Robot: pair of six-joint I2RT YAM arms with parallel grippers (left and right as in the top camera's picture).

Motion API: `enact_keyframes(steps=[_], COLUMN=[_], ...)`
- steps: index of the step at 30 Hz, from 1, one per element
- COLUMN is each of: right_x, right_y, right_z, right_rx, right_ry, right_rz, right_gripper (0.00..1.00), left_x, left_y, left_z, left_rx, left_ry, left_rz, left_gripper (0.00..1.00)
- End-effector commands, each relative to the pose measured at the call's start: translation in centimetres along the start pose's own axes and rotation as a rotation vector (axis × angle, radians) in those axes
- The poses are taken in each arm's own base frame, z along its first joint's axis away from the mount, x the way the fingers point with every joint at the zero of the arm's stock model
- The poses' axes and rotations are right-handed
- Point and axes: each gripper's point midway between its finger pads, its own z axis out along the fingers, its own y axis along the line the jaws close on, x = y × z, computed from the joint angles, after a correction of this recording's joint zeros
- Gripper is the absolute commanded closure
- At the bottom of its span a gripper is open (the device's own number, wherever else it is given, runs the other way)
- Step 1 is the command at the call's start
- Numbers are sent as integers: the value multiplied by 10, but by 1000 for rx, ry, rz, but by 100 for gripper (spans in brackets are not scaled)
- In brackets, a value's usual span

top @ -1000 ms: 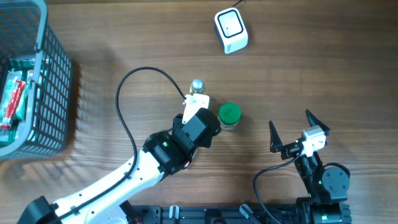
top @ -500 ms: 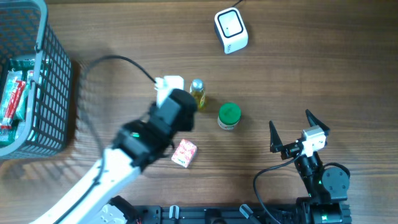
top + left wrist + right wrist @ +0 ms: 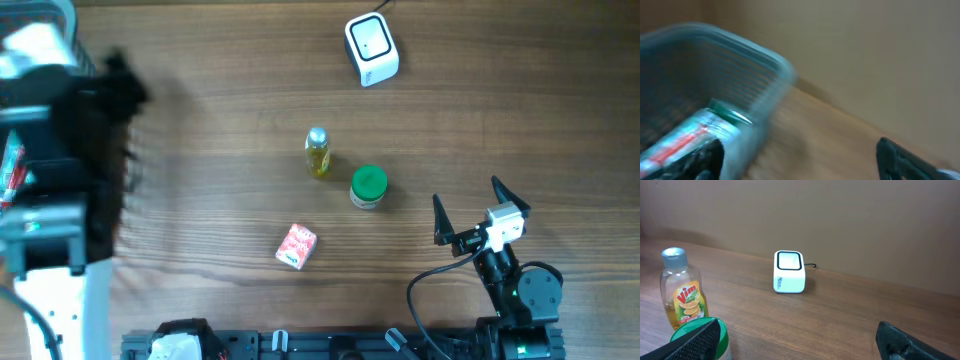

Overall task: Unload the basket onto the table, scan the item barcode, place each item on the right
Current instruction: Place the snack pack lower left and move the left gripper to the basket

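Step in hand, as I judge it: fetch an item from the basket for scanning.

- Left claw (image 3: 800,162): tips far apart at the frame's lower corners, nothing between them. Empty.
- Just below it, inside the basket (image 3: 747,47), a red-and-white packet (image 3: 695,131) with a green end lies along the wall. Likely pick. Barcode side not readable; the view is smeared.
- Doing it well: drop straight inside the rim, jaws across the packet's narrow side, clear of the mesh. Close only once steady. Lift above the rim before turning toward the scanner (image 3: 371,48).
- Mid table (image 3: 500,100), near to far: small red carton (image 3: 297,246), green-lidded jar (image 3: 368,186), yellow bottle (image 3: 317,152). All stand apart and sit nearer than the path from basket to scanner, so the carry can pass beside them.
- The scanner is on the far side, well apart from the rest.

Pose:
- Right claw (image 3: 467,195): by the near edge, fully spread, empty, aimed past jar and bottle at the scanner.
- Left arm: reaches from the near left corner, dark wrist over the basket, blurred.
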Motion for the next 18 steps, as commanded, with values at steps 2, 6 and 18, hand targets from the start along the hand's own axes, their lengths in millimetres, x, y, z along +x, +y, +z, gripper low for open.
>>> enact_keyframes(steps=[2,6,18], right_x=[0,0,0], right_y=[1,1,1], right_z=[0,0,0], right_rx=[-7,-7,-7], right_ry=[-1,-1,-1], right_rz=[-6,-6,-6], right_gripper=[0,0,0], left_x=[-35,-39,85], left_y=[79,118,239], left_z=[17,44,157], left_rx=[-187,-214,-261], left_ry=[-85,-71,377], left_rz=[-22,42,269], left_gripper=[0,0,0])
